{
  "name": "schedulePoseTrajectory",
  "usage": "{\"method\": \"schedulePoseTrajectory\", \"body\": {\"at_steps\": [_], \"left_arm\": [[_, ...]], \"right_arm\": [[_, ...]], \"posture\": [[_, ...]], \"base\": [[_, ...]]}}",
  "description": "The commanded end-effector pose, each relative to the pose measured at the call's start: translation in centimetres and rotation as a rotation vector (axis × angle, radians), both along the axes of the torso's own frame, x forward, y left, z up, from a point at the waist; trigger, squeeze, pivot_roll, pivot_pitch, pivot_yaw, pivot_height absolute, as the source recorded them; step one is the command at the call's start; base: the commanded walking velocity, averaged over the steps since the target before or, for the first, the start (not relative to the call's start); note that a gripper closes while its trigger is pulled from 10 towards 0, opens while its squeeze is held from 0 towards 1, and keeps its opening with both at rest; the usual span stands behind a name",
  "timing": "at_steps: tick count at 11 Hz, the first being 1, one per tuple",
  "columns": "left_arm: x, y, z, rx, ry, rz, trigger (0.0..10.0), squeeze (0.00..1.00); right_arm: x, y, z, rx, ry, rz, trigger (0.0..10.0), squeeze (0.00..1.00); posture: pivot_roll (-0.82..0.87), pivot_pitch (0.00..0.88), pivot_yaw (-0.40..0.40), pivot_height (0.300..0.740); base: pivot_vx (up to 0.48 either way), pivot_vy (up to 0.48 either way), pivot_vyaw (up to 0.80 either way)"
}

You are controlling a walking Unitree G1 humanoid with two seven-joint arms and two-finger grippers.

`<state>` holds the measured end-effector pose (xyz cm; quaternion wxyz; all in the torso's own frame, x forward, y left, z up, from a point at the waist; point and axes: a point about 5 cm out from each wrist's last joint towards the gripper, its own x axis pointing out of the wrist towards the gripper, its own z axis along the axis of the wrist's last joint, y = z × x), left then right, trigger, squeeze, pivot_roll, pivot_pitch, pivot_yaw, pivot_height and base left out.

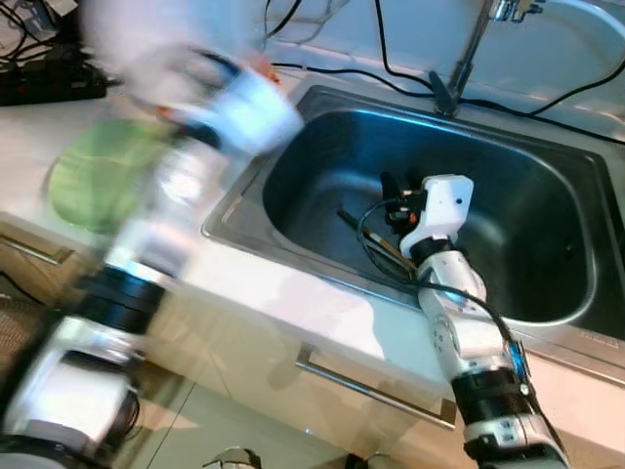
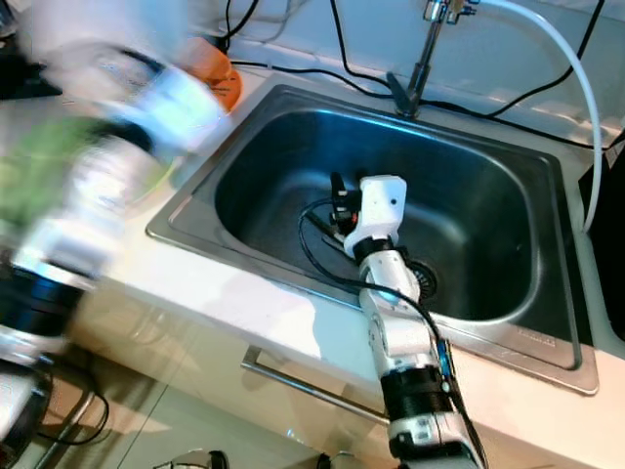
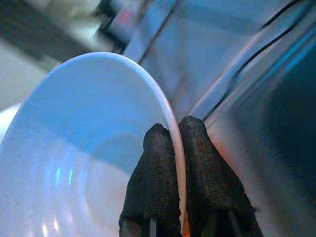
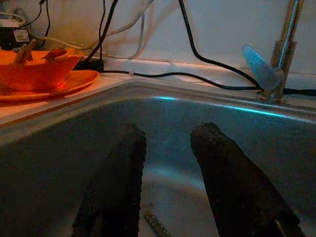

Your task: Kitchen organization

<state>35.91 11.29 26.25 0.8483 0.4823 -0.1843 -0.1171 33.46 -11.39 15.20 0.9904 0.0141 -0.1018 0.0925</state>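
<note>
My left gripper [image 3: 174, 129] is shut on the rim of a white bowl [image 3: 84, 148], one finger inside the rim and one outside. In the eye views the left arm [image 1: 176, 195] is a blur over the counter left of the sink, with the white bowl [image 1: 137, 39] smeared above it. My right gripper [image 1: 400, 186] reaches down into the steel sink [image 1: 547, 195] and is open [image 4: 168, 163], holding nothing. A thin stick-like utensil [image 4: 155, 224] lies on the sink bottom below its fingers.
A green plate [image 1: 93, 181] lies on the counter at the left. An orange bowl on an orange plate [image 4: 39, 69] stands at the sink's far-left corner. The faucet [image 1: 469, 49] and black cables [image 1: 391, 59] run along the back wall. A drawer handle [image 1: 371, 386] sits below the counter edge.
</note>
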Motion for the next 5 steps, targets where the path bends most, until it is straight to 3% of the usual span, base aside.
{"method": "schedulePoseTrajectory", "body": {"at_steps": [1,2,4,5], "left_arm": [[-0.3,-1.1,0.0,0.059,-0.006,-0.096,10.0,0.00],[-0.5,-1.8,-0.5,0.088,0.002,-0.134,10.0,0.00],[-1.3,-3.6,-2.3,0.138,0.036,-0.239,10.0,0.00],[-1.3,-3.6,-2.8,0.152,0.051,-0.247,10.0,0.00]], "right_arm": [[0.2,-1.0,-0.3,0.003,0.013,-0.040,10.0,0.00],[0.4,-1.4,-0.1,0.000,0.010,-0.054,10.0,0.00],[1.1,-4.1,0.7,-0.007,-0.008,-0.134,10.0,0.00],[1.3,-5.1,1.1,-0.011,-0.016,-0.159,10.0,0.99]], "posture": [[0.03,0.078,-0.032,0.740],[0.03,0.077,-0.031,0.740],[0.03,0.073,-0.025,0.740],[0.02,0.069,-0.022,0.740]], "base": [[0.000,0.000,0.00],[0.000,0.000,0.00],[0.000,0.000,0.00],[0.000,0.000,0.00]]}}
